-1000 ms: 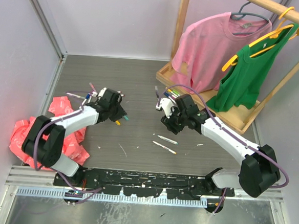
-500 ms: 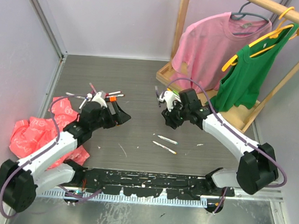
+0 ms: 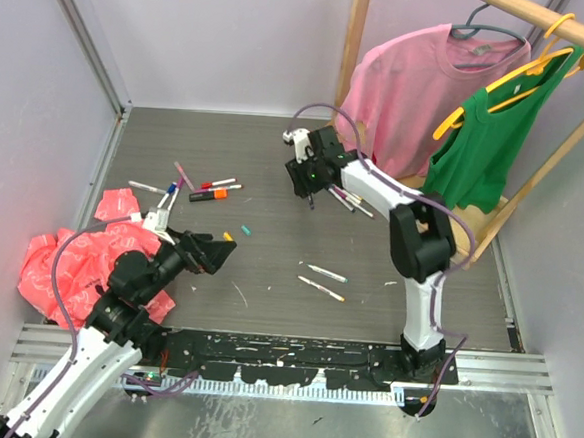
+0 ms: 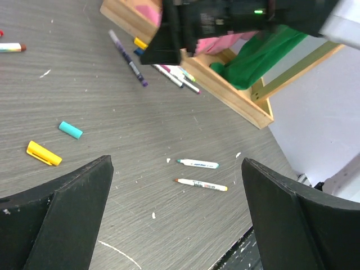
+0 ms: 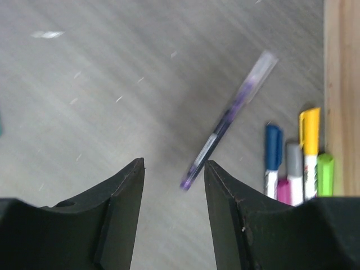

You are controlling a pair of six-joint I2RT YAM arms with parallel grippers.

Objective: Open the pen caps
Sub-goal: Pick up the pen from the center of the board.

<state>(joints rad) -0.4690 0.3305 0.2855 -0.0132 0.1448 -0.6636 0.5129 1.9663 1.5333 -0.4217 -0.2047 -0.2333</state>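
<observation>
My left gripper (image 3: 209,252) (image 4: 175,169) hangs wide open and empty above the near left of the table. A yellow pen cap (image 3: 228,237) (image 4: 44,153) and a teal pen cap (image 3: 244,230) (image 4: 70,130) lie loose just beyond it. Two uncapped pens (image 3: 325,281) (image 4: 198,163) rest mid-table. My right gripper (image 3: 307,188) (image 5: 174,163) is open with nothing between its fingers, low over a purple pen (image 5: 228,121) (image 4: 128,58) lying on the table. Several capped pens (image 5: 292,163) (image 3: 351,199) lie beside the wooden base. More pens (image 3: 212,185) are scattered at the far left.
A crumpled red plastic bag (image 3: 64,258) lies at the left edge by my left arm. The clothes rack's wooden base (image 3: 467,231) (image 5: 340,84) stands at the right, with a pink shirt (image 3: 411,97) and a green top (image 3: 488,143) hanging above it.
My left gripper opened, left the yellow cap on the table and drew back toward the near edge. My right arm swung to the far side, over the pens by the rack.
</observation>
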